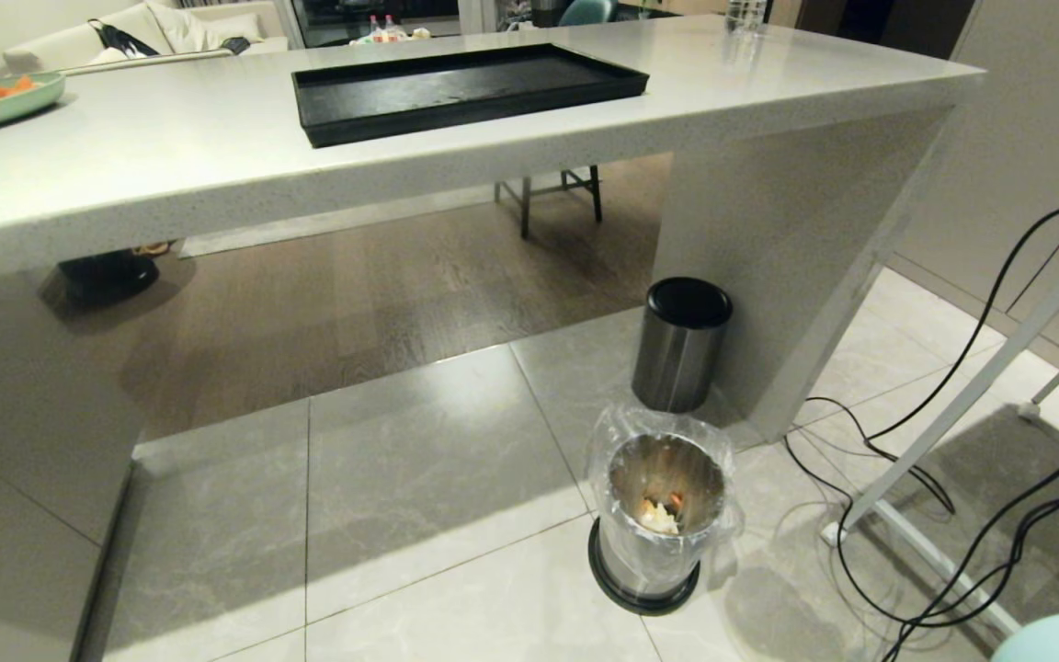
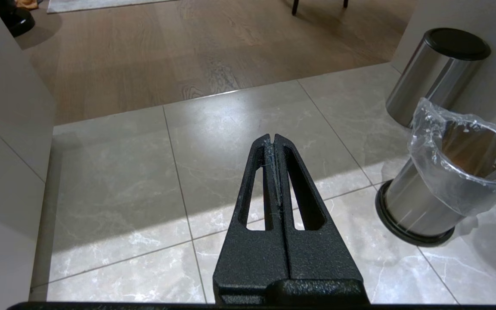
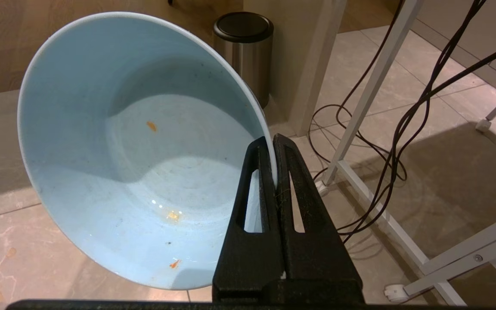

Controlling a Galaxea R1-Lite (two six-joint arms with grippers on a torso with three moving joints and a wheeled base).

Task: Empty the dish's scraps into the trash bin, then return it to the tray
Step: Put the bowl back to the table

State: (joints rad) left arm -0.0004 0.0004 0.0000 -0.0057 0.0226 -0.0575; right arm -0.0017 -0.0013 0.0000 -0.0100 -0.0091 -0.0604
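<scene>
— Blue dish [image 3: 123, 163], where is it?
— Pinched by its rim in the right claw [image 3: 274, 142], tilted, only specks inside.
— And the scraps [image 1: 661, 513]?
— Down in the trash bin [image 1: 661, 515] on the floor.
— Left claw [image 2: 273, 140]?
— Pressed together, holding nothing. The tray [image 1: 465, 89] sits on the worktop [image 1: 171, 147].

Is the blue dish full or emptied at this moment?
Emptied: the dish, gripped at its rim by the right gripper, holds only orange specks; scraps lie inside the trash bin.

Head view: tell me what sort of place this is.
Probably a home kitchen-dining area: a pale stone-look counter bearing a black tray, a lined steel trash bin on tiled floor, a sofa behind.
</scene>
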